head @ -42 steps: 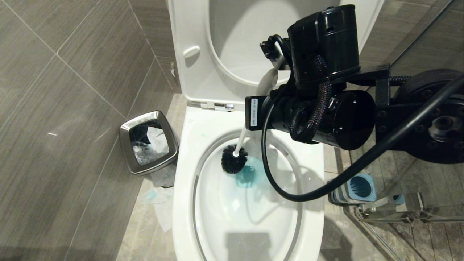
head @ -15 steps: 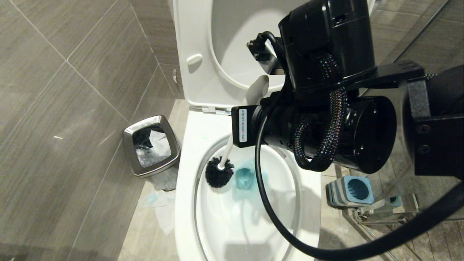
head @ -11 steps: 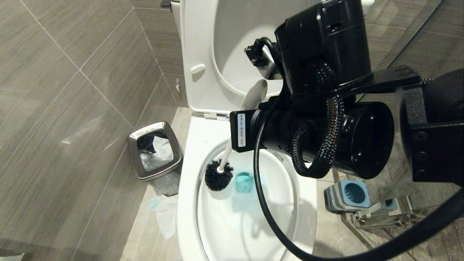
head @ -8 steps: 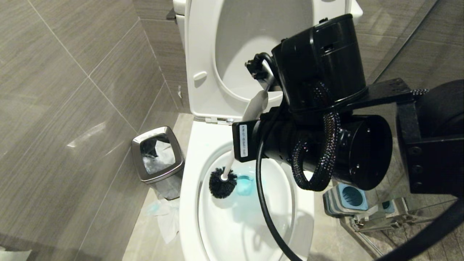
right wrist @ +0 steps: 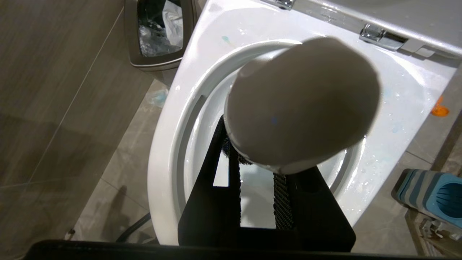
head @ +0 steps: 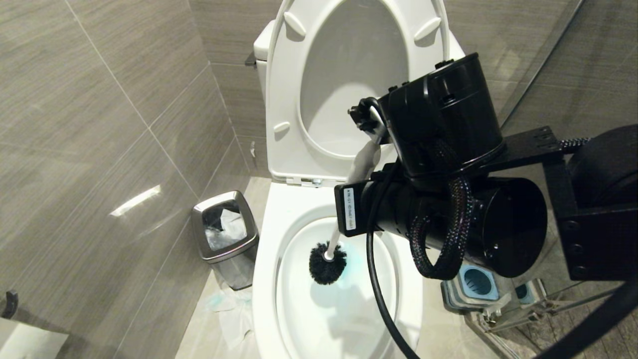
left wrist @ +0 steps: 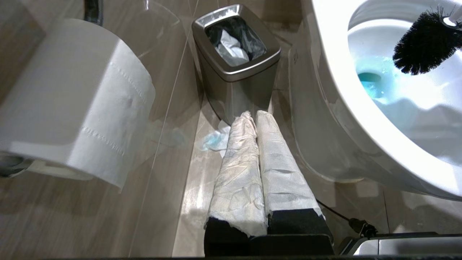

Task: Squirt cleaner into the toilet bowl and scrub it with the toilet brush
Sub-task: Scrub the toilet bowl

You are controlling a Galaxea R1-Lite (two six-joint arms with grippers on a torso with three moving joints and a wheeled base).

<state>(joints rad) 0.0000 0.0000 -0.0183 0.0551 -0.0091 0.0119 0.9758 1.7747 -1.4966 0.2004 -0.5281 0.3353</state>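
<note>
**Brush head in the bowl, right grip on the handle**

My right gripper (right wrist: 252,187) is over the toilet bowl (head: 264,279), jaws narrowed around the white handle of the toilet brush (head: 327,263). The handle's rounded knob fills the right wrist view. The black bristle head sits inside the bowl, toward its back, at the edge of the blue-tinted water (left wrist: 371,81). Seat and lid (head: 349,80) stand upright behind the bowl. My left gripper (left wrist: 258,169) is parked low beside the bowl, its paper-wrapped fingers (left wrist: 238,173) pressed together, pointing at the steel bin (head: 227,234). The blue-grey brush holder (head: 471,286) stands on the floor on the bowl's other side.
</note>
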